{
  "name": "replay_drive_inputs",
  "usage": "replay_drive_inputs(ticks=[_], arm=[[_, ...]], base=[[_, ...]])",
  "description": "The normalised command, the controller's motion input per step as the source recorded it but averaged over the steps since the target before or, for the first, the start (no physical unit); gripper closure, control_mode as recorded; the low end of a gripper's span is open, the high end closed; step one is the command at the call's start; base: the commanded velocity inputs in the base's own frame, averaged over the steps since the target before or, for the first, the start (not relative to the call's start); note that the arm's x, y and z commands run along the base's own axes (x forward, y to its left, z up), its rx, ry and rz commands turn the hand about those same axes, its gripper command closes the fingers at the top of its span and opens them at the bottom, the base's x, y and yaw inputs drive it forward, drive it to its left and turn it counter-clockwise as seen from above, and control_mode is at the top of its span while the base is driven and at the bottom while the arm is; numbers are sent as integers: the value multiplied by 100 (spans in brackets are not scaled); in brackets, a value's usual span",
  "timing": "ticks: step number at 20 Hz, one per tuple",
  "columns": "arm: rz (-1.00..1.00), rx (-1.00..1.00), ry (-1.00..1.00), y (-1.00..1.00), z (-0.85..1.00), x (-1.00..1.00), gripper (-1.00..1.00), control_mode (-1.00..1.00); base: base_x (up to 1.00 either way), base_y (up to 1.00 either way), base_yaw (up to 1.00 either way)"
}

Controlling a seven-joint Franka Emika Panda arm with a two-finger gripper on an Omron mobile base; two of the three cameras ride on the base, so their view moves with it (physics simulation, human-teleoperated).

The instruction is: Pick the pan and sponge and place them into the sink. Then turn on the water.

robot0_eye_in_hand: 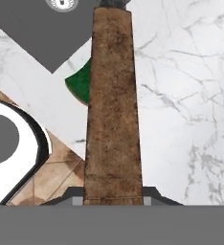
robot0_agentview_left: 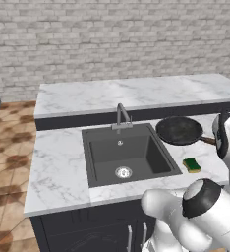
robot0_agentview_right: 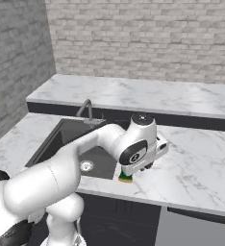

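A white marble counter (robot0_agentview_left: 58,167) is being shown against a pale brick wall (robot0_agentview_left: 112,39). Behind the counter, a raised marble ledge (robot0_agentview_left: 136,93) is being seen; beside it, terracotta floor tiles (robot0_agentview_left: 9,147).

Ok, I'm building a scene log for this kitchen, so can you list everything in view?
black round frying pan with a brown wooden handle: one, black and brown, held in the air above the counter
yellow rectangular sponge with a green top: one, on the counter in front of the pan
dark-grey square sink: one, set in the near counter
round silver drain: one, sink floor
grey curved faucet: one, sink's back rim
white marble counters: two, near and rear
grey brick wall: behind the rear counter
brown tiled floor: left
white robot arm: one, reaching over the sponge
fingers: two, dark, against both sides of the pan's handle
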Motion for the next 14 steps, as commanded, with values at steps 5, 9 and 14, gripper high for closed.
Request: replay_drive_inputs(ticks=[5, 9, 14], arm=[[15, -4, 0, 64, 0, -50, 100, -100], [11, -1, 0, 65, 0, -27, 100, -100], [6, 0, 5, 56, 10, 7, 100, -100]], base=[[0, 0, 0], [0, 0, 0], [0, 0, 0]])
